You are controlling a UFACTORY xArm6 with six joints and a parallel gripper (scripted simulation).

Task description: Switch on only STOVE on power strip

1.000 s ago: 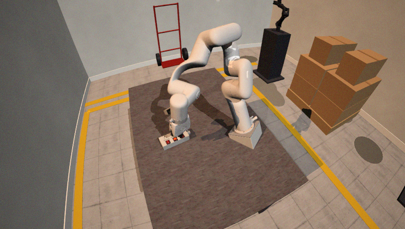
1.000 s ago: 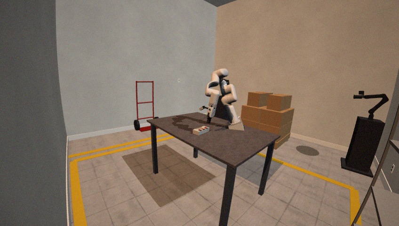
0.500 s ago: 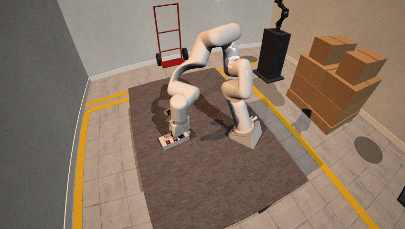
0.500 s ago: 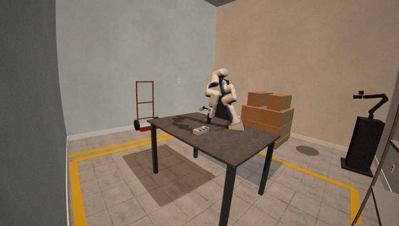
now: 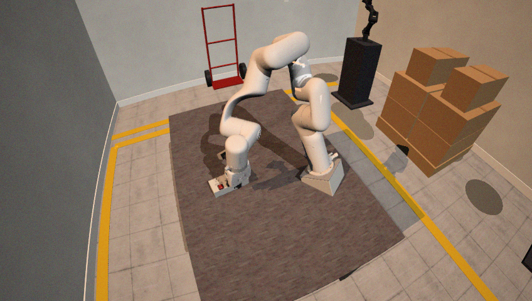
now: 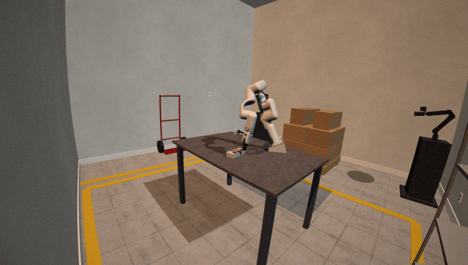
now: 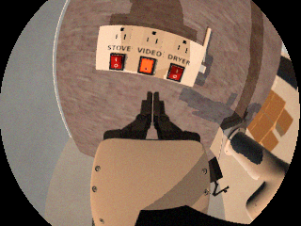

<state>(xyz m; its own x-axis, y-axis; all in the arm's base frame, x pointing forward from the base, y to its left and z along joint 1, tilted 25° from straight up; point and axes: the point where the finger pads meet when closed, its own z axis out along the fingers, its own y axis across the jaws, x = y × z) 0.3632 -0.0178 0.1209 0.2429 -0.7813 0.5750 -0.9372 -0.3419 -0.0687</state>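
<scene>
Wrist: power strip (image 7: 104, 49) lying crosswise.

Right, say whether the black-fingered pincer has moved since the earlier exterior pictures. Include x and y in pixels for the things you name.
Yes; the pincer (image 5: 237, 185) (image 6: 243, 149) (image 7: 152, 99) has come down, closer to the white rectangular power strip (image 5: 219, 192) (image 6: 233, 155) (image 7: 104, 56).
</scene>
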